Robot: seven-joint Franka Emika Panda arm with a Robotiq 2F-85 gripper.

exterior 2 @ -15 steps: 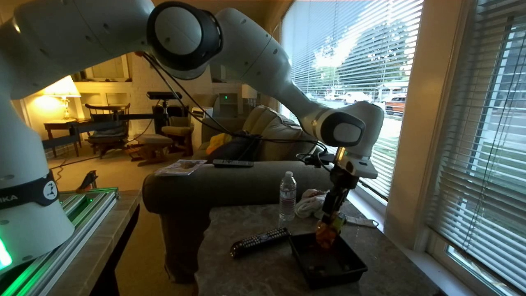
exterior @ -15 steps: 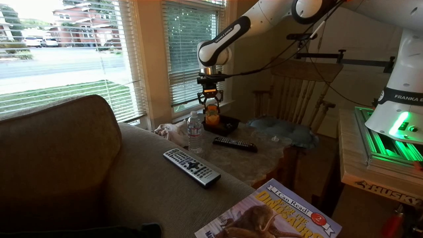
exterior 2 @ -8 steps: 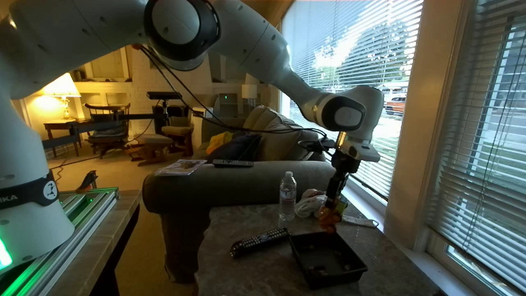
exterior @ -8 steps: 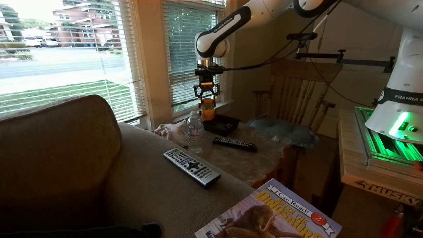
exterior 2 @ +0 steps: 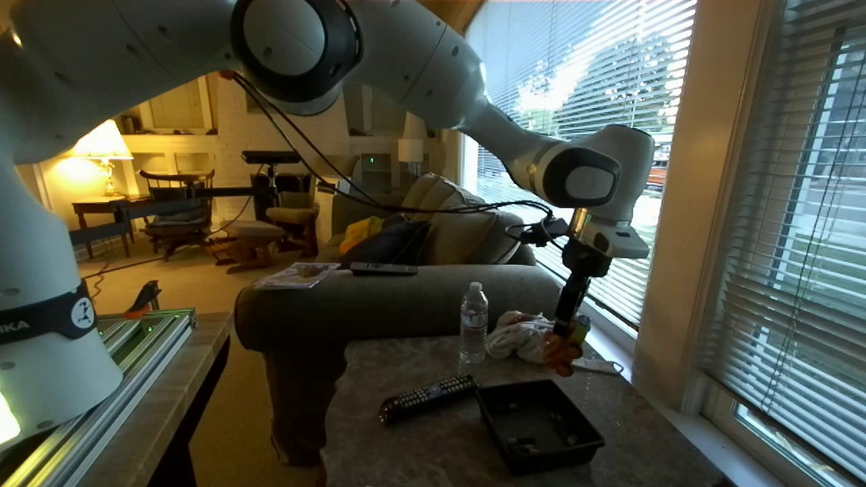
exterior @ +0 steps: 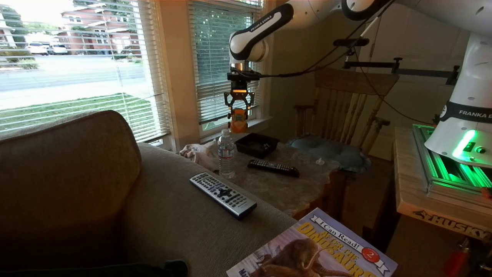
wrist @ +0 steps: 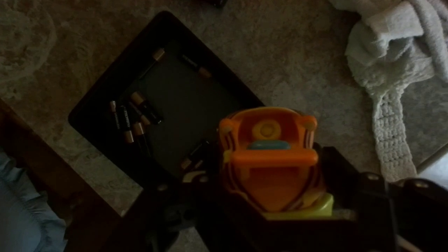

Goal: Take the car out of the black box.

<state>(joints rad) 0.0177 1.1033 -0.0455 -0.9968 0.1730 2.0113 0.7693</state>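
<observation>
The car (wrist: pixel 270 159) lies within our one gripper (exterior: pixel 239 115), pinched from both sides, its long axis looking near upright in an exterior view. It hangs higher than the black box (wrist: pixel 185 108), near one corner; it clears the rim, which any lowering depends on. We count one car, one black box, at least seven batteries (wrist: pixel 147 109), two remotes (exterior: pixel 273 168), one bottle (exterior: pixel 226 156).

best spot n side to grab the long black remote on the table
Probably pinch the black remote across its middle, from straight above: it lies flat, and its long edges run close together. Avoid the end near the low open black box.
</observation>
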